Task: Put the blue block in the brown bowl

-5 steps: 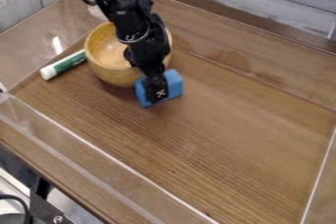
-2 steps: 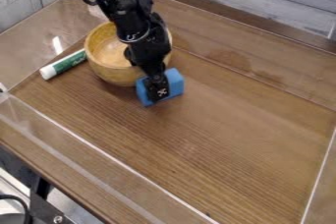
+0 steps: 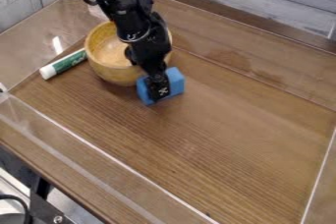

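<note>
Bowl (image 3: 105,58) blocks one side; right side clear.

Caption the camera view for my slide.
A black robot gripper at the blue block, beside a wooden bowl and a green-and-white marker.

Reaches in from eleven o'clock with black robot arm (image 3: 129,20), angling gripper (image 3: 157,87) down toward five o'clock.

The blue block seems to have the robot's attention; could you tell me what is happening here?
The robot's gripper is down at the blue block, which is beside the brown bowl, not yet in it. Whether the fingers have a firm grip is hard to tell from this view.
</note>
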